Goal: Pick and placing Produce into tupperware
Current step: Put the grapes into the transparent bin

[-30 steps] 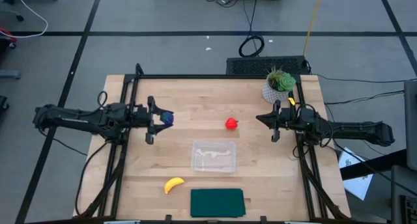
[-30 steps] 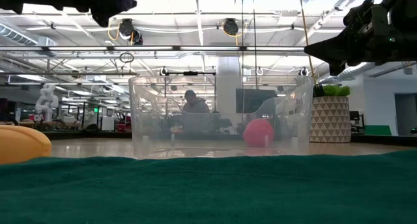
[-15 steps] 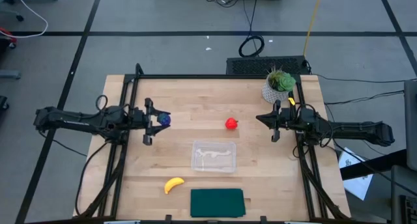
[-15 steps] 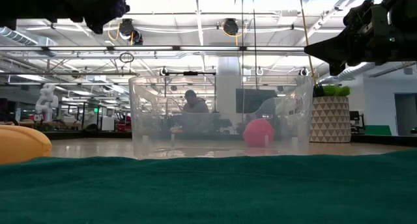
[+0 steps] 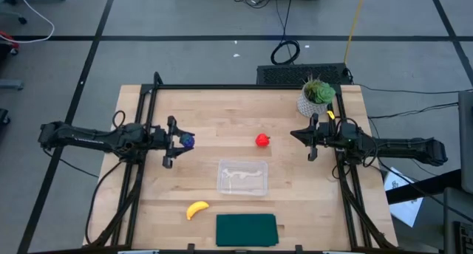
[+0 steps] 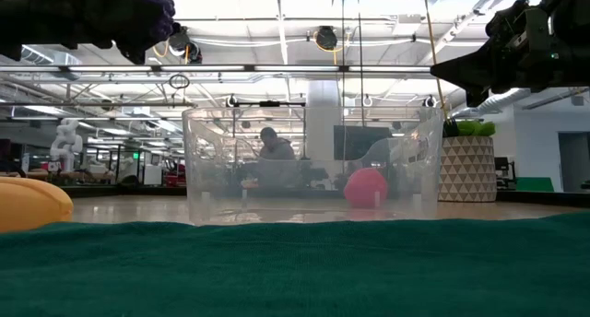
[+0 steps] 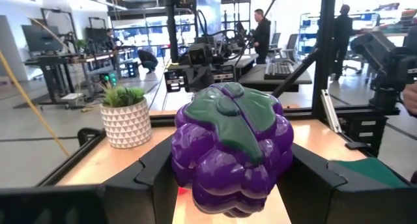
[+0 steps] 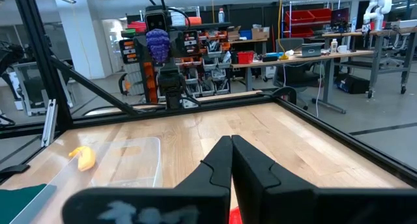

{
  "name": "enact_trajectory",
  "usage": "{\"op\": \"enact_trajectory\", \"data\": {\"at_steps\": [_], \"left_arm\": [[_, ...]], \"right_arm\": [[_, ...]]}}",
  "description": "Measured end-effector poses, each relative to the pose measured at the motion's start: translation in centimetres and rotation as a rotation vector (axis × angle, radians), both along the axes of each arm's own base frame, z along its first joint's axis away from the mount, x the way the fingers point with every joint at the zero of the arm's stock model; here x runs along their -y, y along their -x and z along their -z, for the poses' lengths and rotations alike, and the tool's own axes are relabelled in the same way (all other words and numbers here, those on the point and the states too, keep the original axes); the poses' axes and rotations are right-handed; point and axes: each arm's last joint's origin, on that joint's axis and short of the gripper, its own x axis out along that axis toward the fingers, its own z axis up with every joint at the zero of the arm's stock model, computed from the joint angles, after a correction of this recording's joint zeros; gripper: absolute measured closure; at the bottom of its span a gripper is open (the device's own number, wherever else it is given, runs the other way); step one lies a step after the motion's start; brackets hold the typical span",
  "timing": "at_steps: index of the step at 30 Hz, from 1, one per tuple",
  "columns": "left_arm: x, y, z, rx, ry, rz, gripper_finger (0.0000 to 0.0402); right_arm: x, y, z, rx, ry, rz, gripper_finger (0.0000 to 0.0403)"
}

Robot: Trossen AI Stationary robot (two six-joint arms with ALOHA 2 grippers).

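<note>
In the high view, the left hand (image 5: pixel 179 141) is at the left part of the wooden surface (image 5: pixel 222 114) and grips the purple grape cluster (image 5: pixel 188 140) between its fingers. The tupperware (image 5: pixel 242 176) lies from this hand toward the middle of the surface and nearer to the front edge, near but apart, with its long axis across the surface; the left hand is the nearer one to it. The red strawberry (image 5: pixel 262 140) lies just beyond the tupperware, the yellow banana (image 5: pixel 196 209) near the front, beside the dark green mat (image 5: pixel 246 230). The right hand (image 5: pixel 311 141) waits at the right side, its fingers closed on nothing, near the potted plant (image 5: pixel 317 96). In the low view, the grapes are raised high above the surface, and the tupperware looks clear, shallow and empty. In the left wrist view, the cluster is glossy purple with a green leaf cap, tight between the two fingers (image 7: pixel 146 178). In the right wrist view, the tupperware has rounded corners and the banana shows beside it.
</note>
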Motion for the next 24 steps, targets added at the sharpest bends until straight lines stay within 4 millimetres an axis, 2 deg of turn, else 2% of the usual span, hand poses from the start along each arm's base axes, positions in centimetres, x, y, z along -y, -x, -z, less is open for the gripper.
{"op": "enact_trajectory", "data": {"at_steps": [13,20,24], "left_arm": [[0.0,0.0,0.6,-0.042,-0.006,-0.016,0.0192],[-0.1,0.7,2.5,0.102,-0.026,-0.013,0.0192],[-0.3,0.8,2.9,0.103,-0.012,-0.023,0.0192]], "right_arm": [[0.0,0.0,0.0,0.0,0.0,0.0,0.0403],[0.0,0.0,0.0,0.003,-0.017,0.0,0.0403],[0.0,0.0,0.0,0.003,-0.016,0.0,0.0403]]}}
